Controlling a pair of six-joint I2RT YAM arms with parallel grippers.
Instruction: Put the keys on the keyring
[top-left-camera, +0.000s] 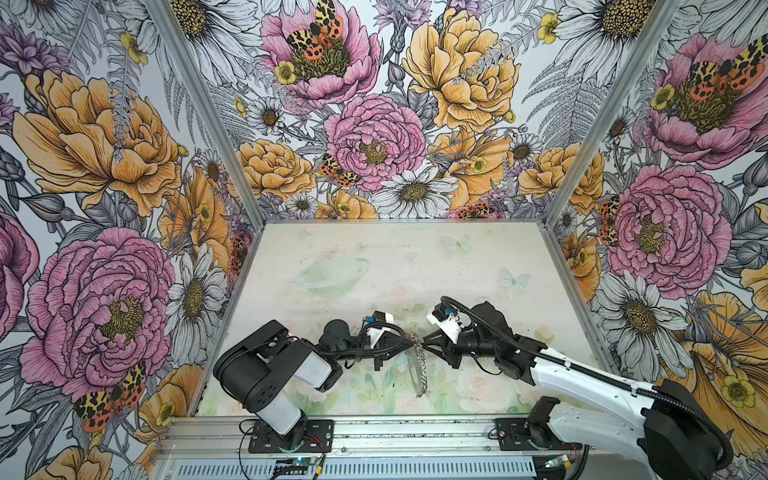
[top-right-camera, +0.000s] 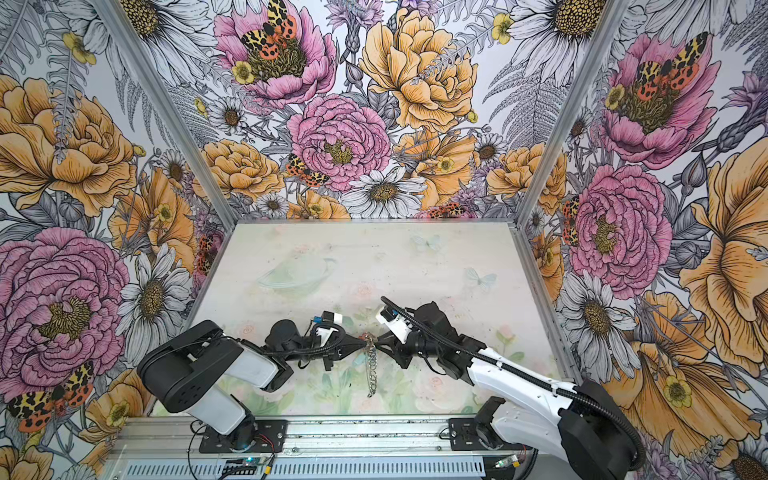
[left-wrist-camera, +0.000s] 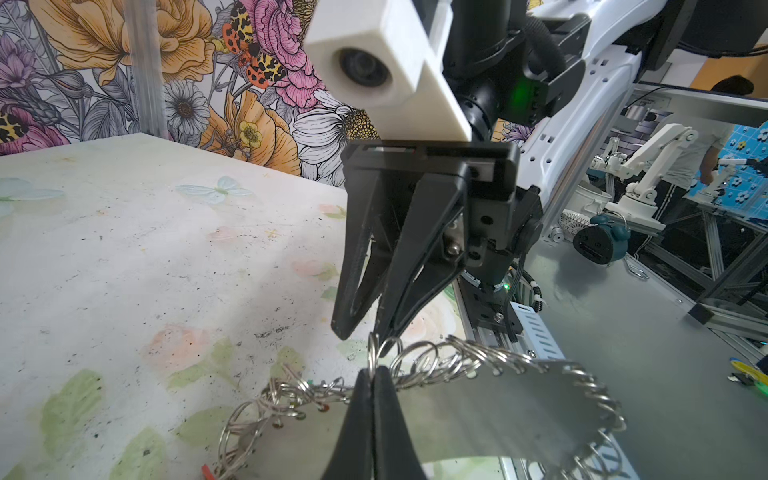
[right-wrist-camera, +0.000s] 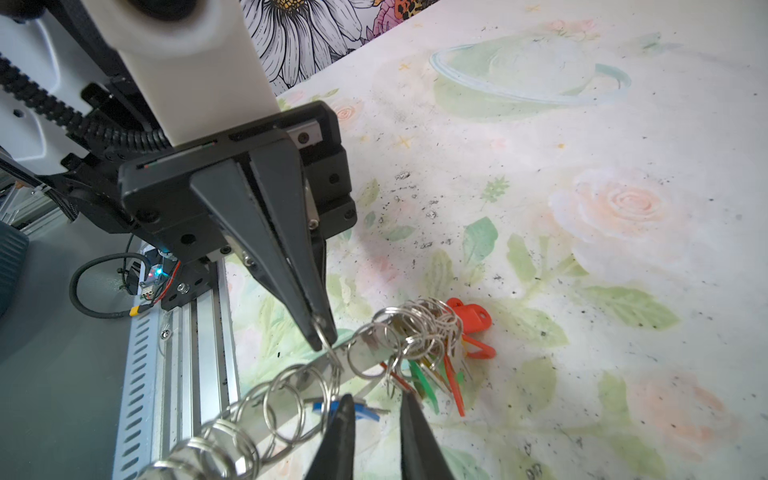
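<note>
Scuffed floral counter (top-left-camera: 374, 257). Left jaws pinch a loop (right-wrist-camera: 328, 338) at 12 o'clock on the keyring (top-left-camera: 419, 365); right jaws narrow, empty. Hoop looks stiff, loops slippery: you'd best grip wire.

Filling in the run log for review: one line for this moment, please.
left gripper shut on a keyring loop | right gripper open, tips close to that loop | keys bunched beside the grip

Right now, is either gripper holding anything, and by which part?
The left gripper pinches the keyring by one small wire loop on its rim. The right gripper has its fingers apart near the keys, gripping nothing.
</note>
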